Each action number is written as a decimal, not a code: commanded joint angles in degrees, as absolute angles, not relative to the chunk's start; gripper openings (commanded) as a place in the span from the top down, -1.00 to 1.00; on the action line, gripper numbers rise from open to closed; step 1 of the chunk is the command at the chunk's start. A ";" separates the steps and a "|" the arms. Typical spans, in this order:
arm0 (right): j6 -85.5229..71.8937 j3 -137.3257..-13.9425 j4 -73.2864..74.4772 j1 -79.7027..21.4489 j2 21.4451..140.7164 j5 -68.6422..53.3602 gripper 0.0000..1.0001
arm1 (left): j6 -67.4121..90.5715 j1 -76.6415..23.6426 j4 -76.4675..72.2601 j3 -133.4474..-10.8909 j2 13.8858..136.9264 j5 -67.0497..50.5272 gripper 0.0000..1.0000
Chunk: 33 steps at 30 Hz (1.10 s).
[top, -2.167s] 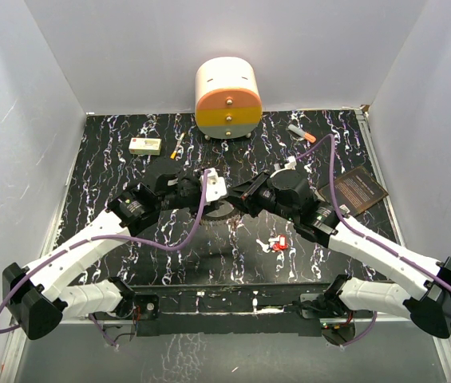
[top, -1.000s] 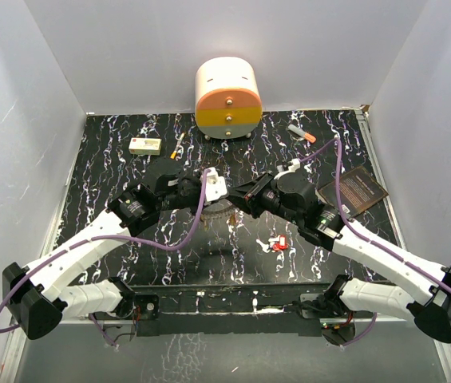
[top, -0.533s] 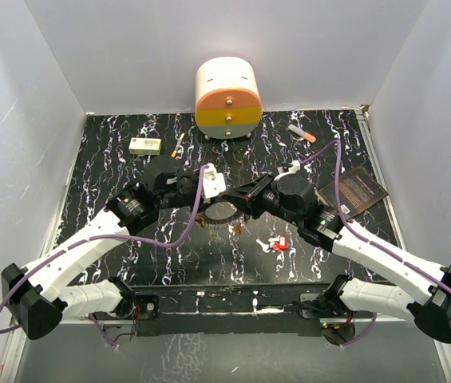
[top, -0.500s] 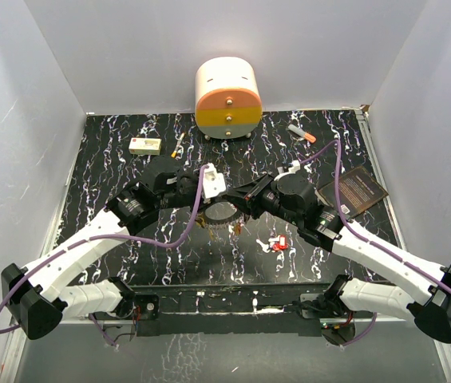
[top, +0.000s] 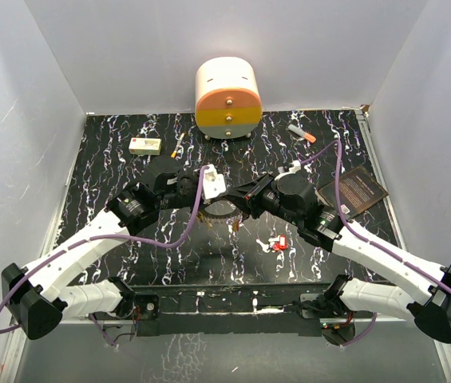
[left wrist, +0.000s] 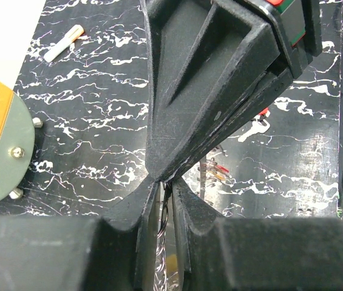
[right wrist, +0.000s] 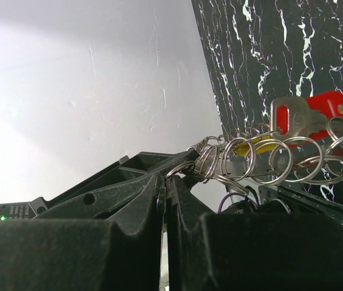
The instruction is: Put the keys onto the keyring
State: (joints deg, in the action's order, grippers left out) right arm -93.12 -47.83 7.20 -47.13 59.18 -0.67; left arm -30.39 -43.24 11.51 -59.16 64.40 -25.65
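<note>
My left gripper [top: 211, 198] and right gripper [top: 238, 200] meet tip to tip at mid-table, both shut on the keyring [top: 223, 211], which they hold between them above the black mat. In the left wrist view, the left gripper [left wrist: 166, 203] pinches the ring's thin edge [left wrist: 166, 209]. In the right wrist view, the right gripper [right wrist: 164, 182] pinches the keyring [right wrist: 210, 162], which carries several small split rings, a red-headed key [right wrist: 323, 108] and a yellow-headed key [right wrist: 262, 144]. Keys dangle under the ring. Loose red keys [top: 275, 242] lie on the mat to the right.
A round cream, orange and grey drawer unit [top: 227, 98] stands at the back. A white box [top: 144, 145] and a small stick [top: 177, 147] lie back left. An orange-tipped marker [top: 301, 132] lies back right, and a dark card [top: 359, 190] lies to the right.
The two grippers stay joined on the ring. The ring has tilted a little, and the dangling keys still hang at the left side and the right.
</note>
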 commanded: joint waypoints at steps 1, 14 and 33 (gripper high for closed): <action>-94.09 -48.25 0.53 -47.43 57.05 -1.13 0.85 | -29.93 -43.33 8.83 -58.37 63.84 -26.75 0.78; -94.58 -47.63 -0.69 -47.46 57.22 -1.21 0.84 | -26.66 -43.33 6.31 -58.05 64.06 -25.46 0.93; -93.25 -46.15 -2.19 -47.46 54.66 3.42 0.34 | -26.45 -43.33 11.11 -58.76 62.42 -24.75 1.00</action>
State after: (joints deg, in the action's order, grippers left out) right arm -93.86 -45.50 3.97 -47.13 57.67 0.82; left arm -26.17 -43.35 9.21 -56.77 64.38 -22.61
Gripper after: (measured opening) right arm 0.299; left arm 0.061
